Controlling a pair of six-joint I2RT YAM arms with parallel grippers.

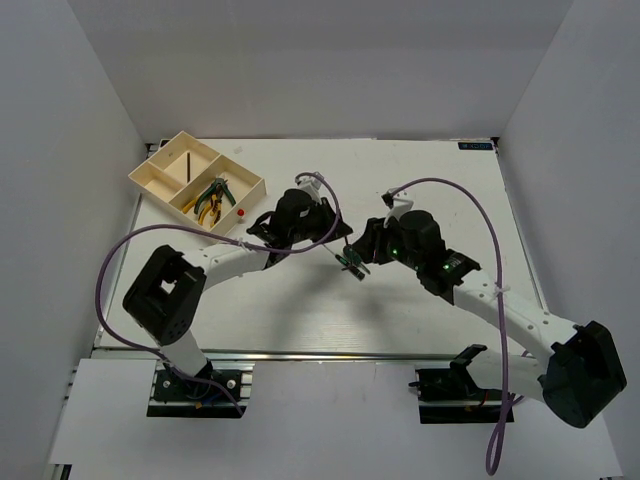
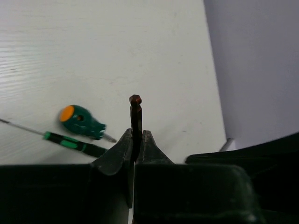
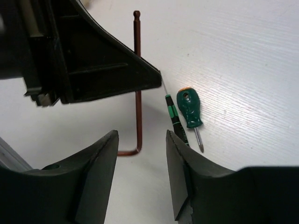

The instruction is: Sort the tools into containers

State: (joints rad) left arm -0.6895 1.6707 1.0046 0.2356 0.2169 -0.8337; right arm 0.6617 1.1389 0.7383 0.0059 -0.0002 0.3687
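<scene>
**Left wrist view.** The left gripper (image 2: 137,132), at lower centre, is closed on the shaft of a dark hex key (image 2: 135,112). The key rises upright from between its fingers, with the ball end uppermost. At lower left on the white desk (image 2: 117,46) lies a stubby screwdriver (image 2: 81,122) with a green handle and orange cap. Just beside it lies a thin screwdriver (image 2: 70,141) with a green-banded handle.

**Right wrist view.** The right gripper (image 3: 141,134), at the bottom, stands open. The key's L-bend shows in the gap between its fingers; whether the short leg touches a finger cannot be told. The long shaft passes behind the left gripper at upper left. Both screwdrivers lie right of centre.

**Top view.** The two grippers meet at mid-frame, with the screwdrivers just below them. The cream tray (image 1: 158,178) sits at upper left. It holds pliers (image 1: 212,198) in its lower-right compartment and a thin dark tool (image 1: 190,163) in the upper one. A red knob (image 1: 242,212) lies on the desk just beside the tray.
</scene>
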